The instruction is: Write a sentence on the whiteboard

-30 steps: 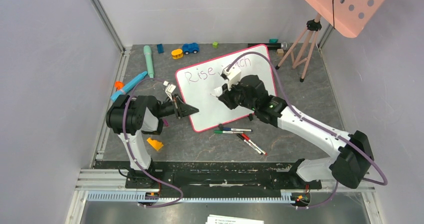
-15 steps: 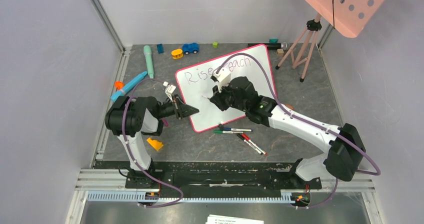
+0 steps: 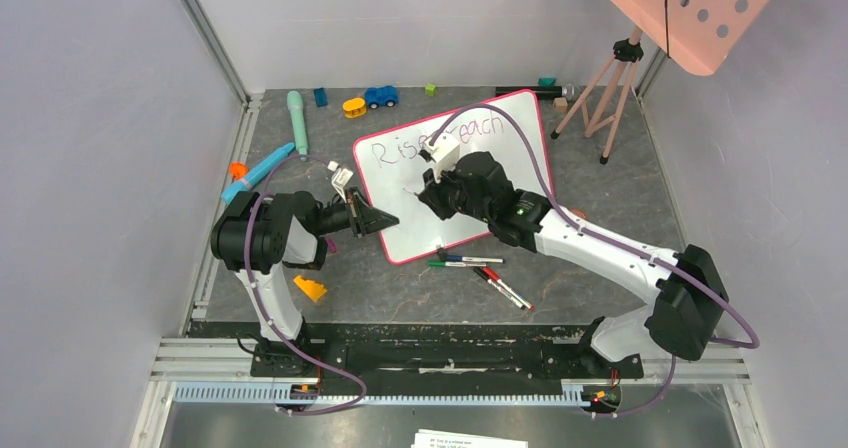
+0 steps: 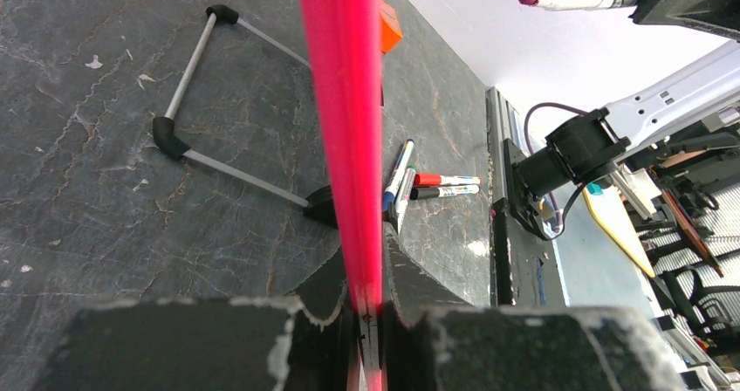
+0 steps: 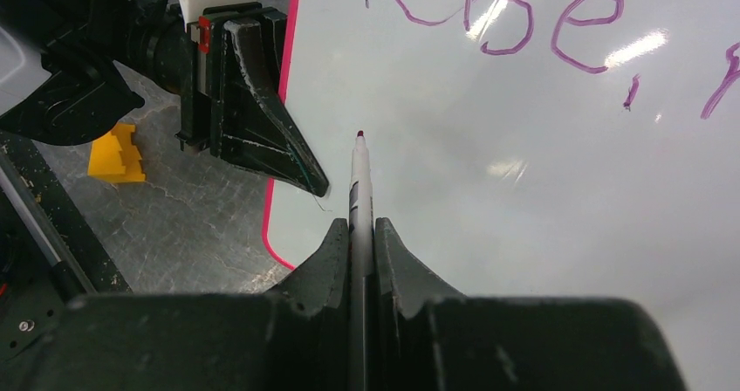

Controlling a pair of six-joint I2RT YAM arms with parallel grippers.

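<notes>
Pink-rimmed whiteboard (image 3: 510,158) sits mid-table between the arms; we read the sentence (image 3: 392,150) as "Rise, reach" along its top. Left gripper (image 3: 385,220) is clamped on the board's left rim. Right gripper (image 3: 425,190) is clenched on a marker (image 5: 359,181), tip pointing under "Rise"; contact with the board we can't tell. Spare markers (image 3: 480,266) lie just off its near edge

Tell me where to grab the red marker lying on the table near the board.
Mid-barrel, from straight above, closing across its length. The red marker lies flat on the table, so only its top is open. A black marker lies close alongside, so room there looks tight.
</notes>
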